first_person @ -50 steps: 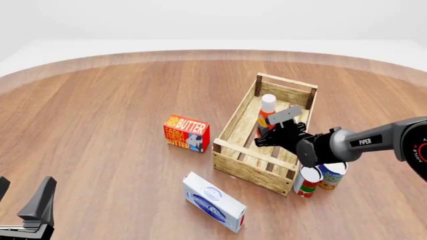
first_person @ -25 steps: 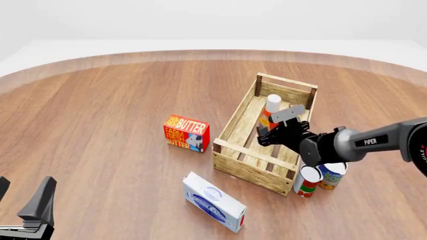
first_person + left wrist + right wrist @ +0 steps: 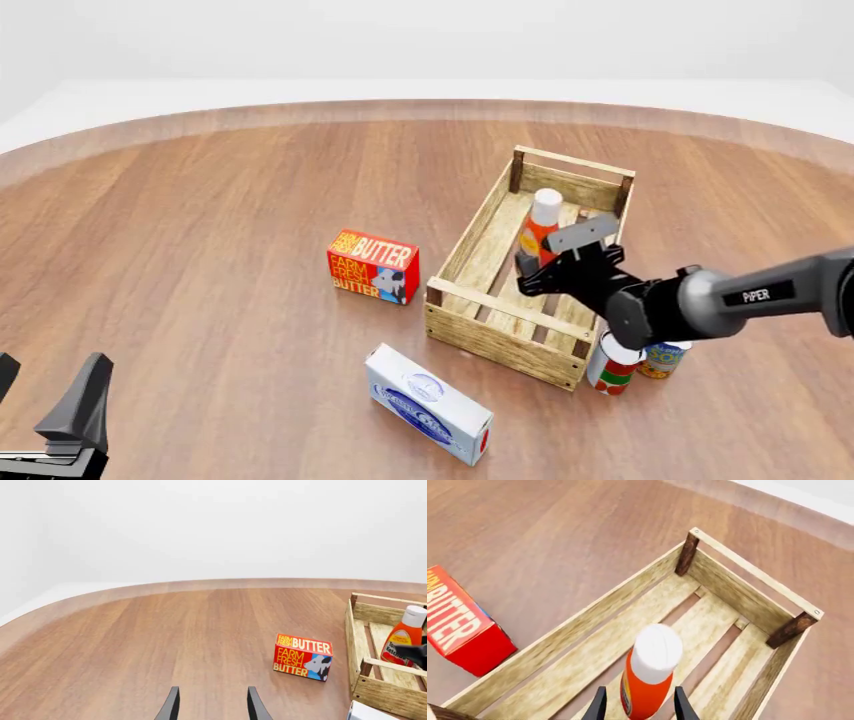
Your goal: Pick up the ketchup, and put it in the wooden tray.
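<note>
- The wooden tray lies right of centre in the front view, running from the upper right down toward the lower middle; we take it as the goal, and the ketchup is already inside its walls.
- The right gripper reaches in from the right edge over the tray's near half. In the right wrist view its fingers flank the bottle's lower body narrowly, but we cannot tell whether they are pressing it or have just let go.
- The ketchup stands upright on the slats, in the tray's far half, white cap up.
- The left gripper sits at the lower left of the front view, well apart from everything, fingers parted and holding nothing.
- We judge the placing step to be at its end: the next move calls for spreading the right fingers and lifting straight up, clear of the cap and the tray's walls, so the bottle does not tip.
</note>
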